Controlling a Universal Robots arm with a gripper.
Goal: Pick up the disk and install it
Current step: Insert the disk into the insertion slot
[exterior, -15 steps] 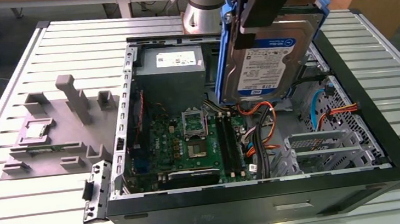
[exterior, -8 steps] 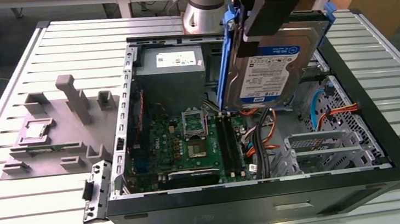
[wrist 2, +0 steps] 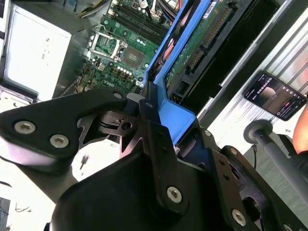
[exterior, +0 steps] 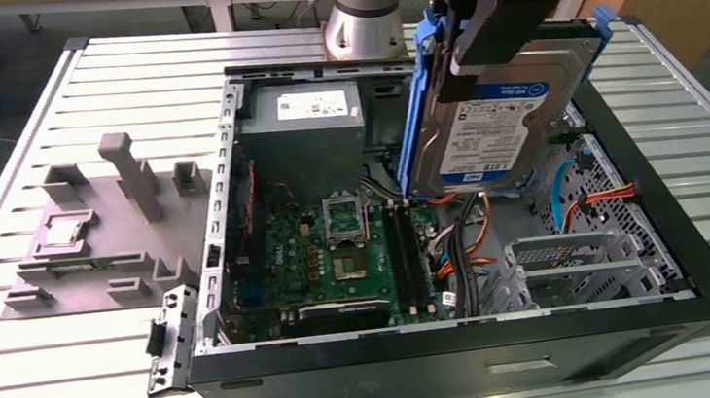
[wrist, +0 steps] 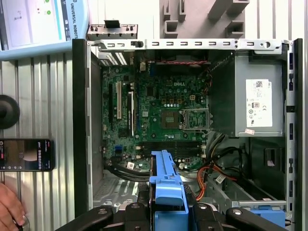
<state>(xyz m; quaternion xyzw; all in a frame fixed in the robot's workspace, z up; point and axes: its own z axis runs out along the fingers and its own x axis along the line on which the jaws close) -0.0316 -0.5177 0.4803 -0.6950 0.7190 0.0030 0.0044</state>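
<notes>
Above the open black computer case (exterior: 474, 344), jaws gripped the blue-framed silver-grey rectangular disk (exterior: 498, 122) nearly upright, ribbed metal surface (exterior: 34, 386) below.

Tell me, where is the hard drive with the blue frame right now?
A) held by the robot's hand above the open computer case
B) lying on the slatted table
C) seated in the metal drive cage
A: the hand grips the hard drive by its blue carrier. The drive hangs on edge over the motherboard of the computer case, not in the drive cage.
</notes>
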